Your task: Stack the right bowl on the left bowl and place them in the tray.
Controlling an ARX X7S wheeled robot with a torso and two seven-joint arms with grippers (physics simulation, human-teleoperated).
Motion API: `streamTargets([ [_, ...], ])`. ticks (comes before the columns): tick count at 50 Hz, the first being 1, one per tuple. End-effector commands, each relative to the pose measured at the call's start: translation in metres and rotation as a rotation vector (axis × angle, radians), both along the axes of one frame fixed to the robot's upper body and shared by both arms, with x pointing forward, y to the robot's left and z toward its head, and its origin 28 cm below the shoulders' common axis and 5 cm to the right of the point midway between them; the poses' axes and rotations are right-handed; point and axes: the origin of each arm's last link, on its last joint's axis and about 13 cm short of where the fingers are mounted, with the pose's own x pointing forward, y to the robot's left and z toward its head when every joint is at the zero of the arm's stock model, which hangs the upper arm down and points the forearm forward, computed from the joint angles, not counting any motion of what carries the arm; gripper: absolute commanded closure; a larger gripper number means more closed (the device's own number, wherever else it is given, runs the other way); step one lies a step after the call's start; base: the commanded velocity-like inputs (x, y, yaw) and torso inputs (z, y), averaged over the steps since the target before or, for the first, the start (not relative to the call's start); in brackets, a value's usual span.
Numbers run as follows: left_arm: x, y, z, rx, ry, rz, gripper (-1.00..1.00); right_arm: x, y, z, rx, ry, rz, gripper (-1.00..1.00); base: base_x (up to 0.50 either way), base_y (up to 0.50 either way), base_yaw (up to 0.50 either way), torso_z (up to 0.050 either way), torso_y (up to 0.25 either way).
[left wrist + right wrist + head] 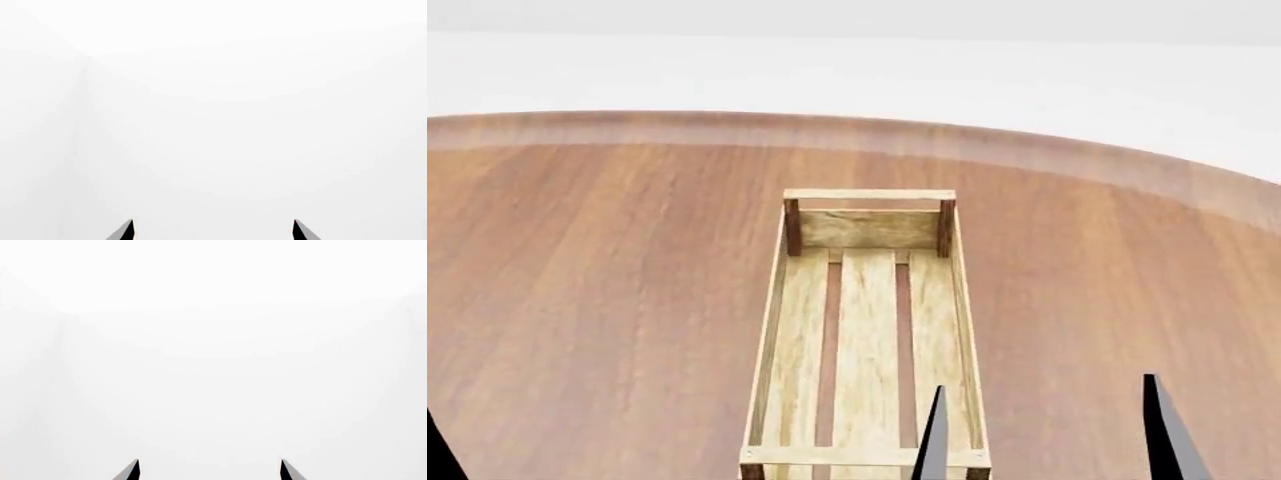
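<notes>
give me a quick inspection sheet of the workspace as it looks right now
surface: round wooden table, bare around the crate
job's things: tray stands lengthwise at the middle, nothing in it; no bowls in any view
clutter: nothing seen
grippers: right gripper open, fingertips low in the head view, one overlapping the tray's near right corner, holding nothing; left gripper open and holding nothing, only a sliver of it at the head view's lower left edge
cables: nothing seen
surroundings: plain white floor and wall beyond the table; both wrist views show only white
</notes>
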Motion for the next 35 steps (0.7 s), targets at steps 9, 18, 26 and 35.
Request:
streamTargets([
  [9,-0.0004,0.003,0.0018,0.011,-0.011,0.032,-1.0,0.0012,-0.0011,0.0011,-0.015,0.007,-0.029,-1.0,0.0,0.0,0.0,0.0,0.0],
  [18,-0.0014,0.0019,0.003,0.016,0.001,0.017,-1.0,0.0011,-0.0007,0.0007,-0.018,0.011,-0.028,-1.0,0.0,0.0,0.0,0.002,0.0],
  [26,-0.0008,0.002,0.0031,0.012,0.008,0.019,-1.0,0.0009,-0.0011,0.0012,-0.019,0.011,-0.031,-1.0,0.0,0.0,0.0,0.05,0.0],
  [35,-0.0012,0.0023,0.0025,0.009,0.012,0.02,-1.0,0.0013,-0.0006,0.0001,-0.022,0.013,-0.031,-1.0,0.0,0.0,0.0,0.05,0.0],
])
